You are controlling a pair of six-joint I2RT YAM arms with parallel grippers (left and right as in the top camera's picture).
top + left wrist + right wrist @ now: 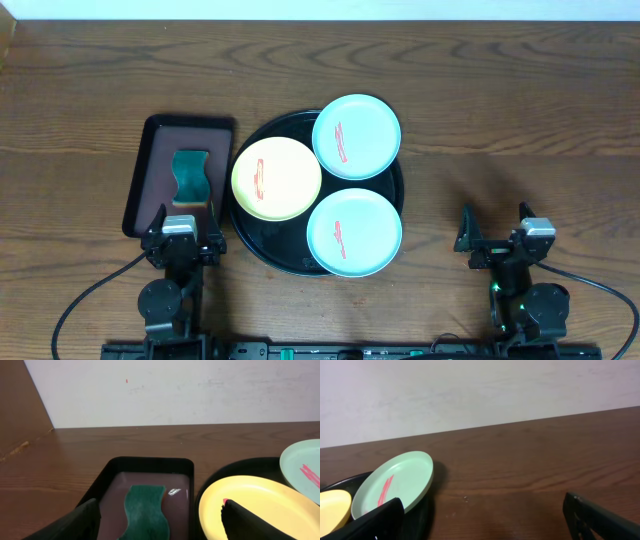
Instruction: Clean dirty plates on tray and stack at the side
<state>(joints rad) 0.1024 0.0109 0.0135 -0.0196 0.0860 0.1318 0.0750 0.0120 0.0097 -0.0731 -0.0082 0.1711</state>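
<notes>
Crowding the tray (266, 246), three smeared plates (276, 178)

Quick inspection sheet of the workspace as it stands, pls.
Surface: wooden table, dark grain.
Job's things: black round tray holds the yellow plate, far mint plate and near mint plate; each has a red smear, none stacked.
Clutter: brown rectangular tray left of the round one, green sponge inside.
Grippers: left gripper open at the rectangular tray's near edge; right gripper open over bare wood.
Cables: left cable and right cable, black, by the arm bases.
Surroundings: white wall behind.
</notes>
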